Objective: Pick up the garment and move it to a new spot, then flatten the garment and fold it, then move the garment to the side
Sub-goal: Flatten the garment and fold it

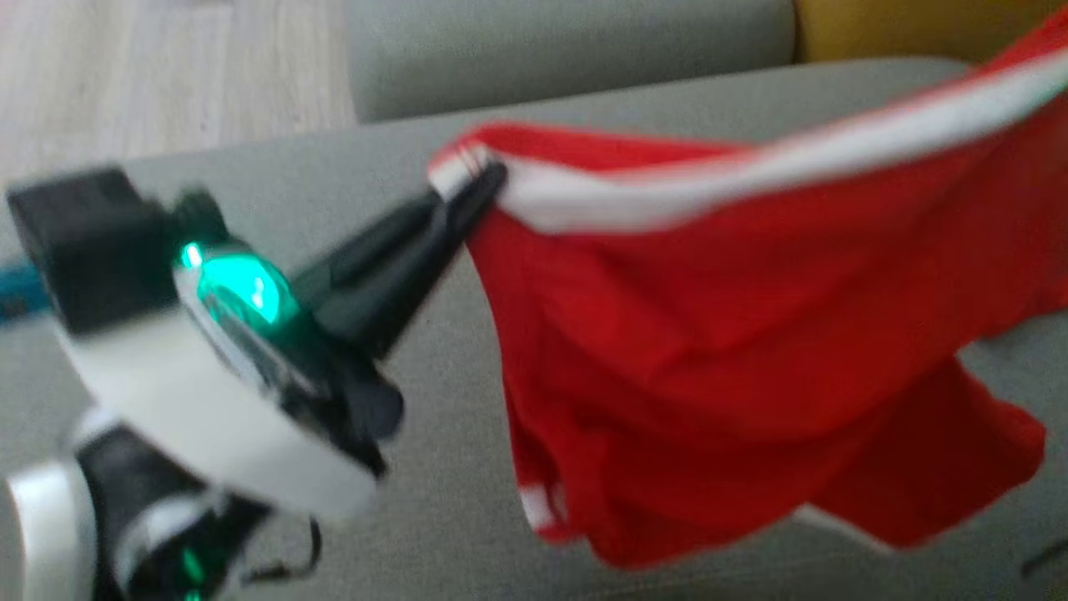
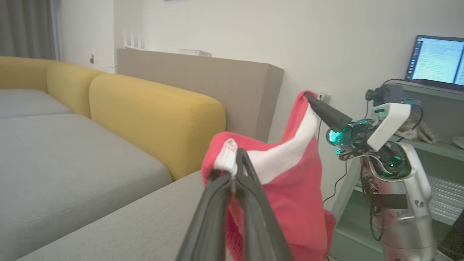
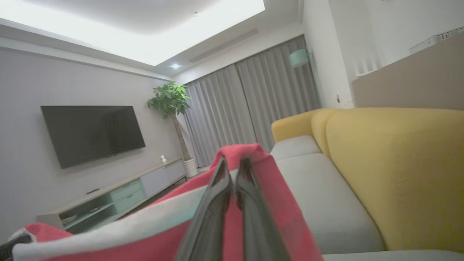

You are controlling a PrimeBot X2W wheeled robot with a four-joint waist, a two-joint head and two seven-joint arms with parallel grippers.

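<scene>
A red garment (image 1: 734,334) with a white band hangs stretched in the air above the grey sofa seat (image 1: 434,517). My left gripper (image 1: 477,179) is shut on one end of the white band, its fingers pointing up and to the right. In the left wrist view my left gripper (image 2: 236,159) pinches that corner, and the garment (image 2: 297,188) sags below it. My right gripper (image 2: 311,98) is shut on the other end of the band, held higher. In the right wrist view the right gripper (image 3: 232,165) clamps the red cloth (image 3: 275,203).
A yellow backrest (image 2: 156,119) runs along the sofa's far side. An open laptop (image 2: 435,59) stands on a green shelf behind my right arm. A wall television (image 3: 92,132) and a potted plant (image 3: 168,99) stand across the room. Wooden floor (image 1: 167,67) lies beyond the sofa.
</scene>
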